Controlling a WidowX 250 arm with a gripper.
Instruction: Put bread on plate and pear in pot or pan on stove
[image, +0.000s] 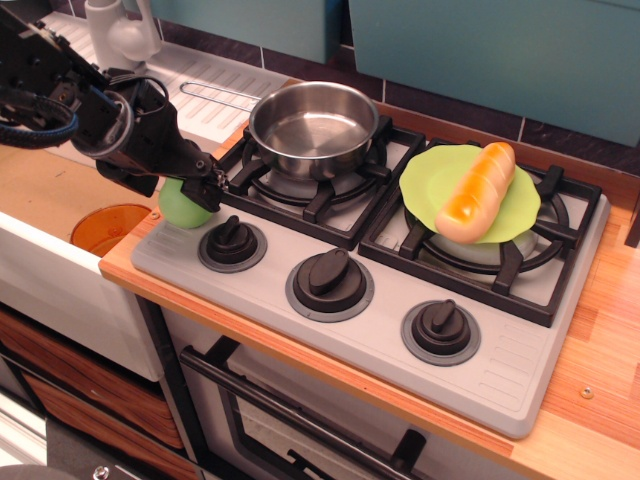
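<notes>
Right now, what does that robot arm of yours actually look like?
The arm is matte black and blocky, built from angular segments with small screws and ridges. A blue-black cable loops along it at the left. Its gripper ends in short, dark, angular fingers. No logos are readable.

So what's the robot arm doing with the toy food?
The robot's gripper is down over the green pear at the stove's front left corner, its fingers around the top; whether they have closed is unclear. The bread lies on the green plate. The steel pot on the back burner is empty.
</notes>
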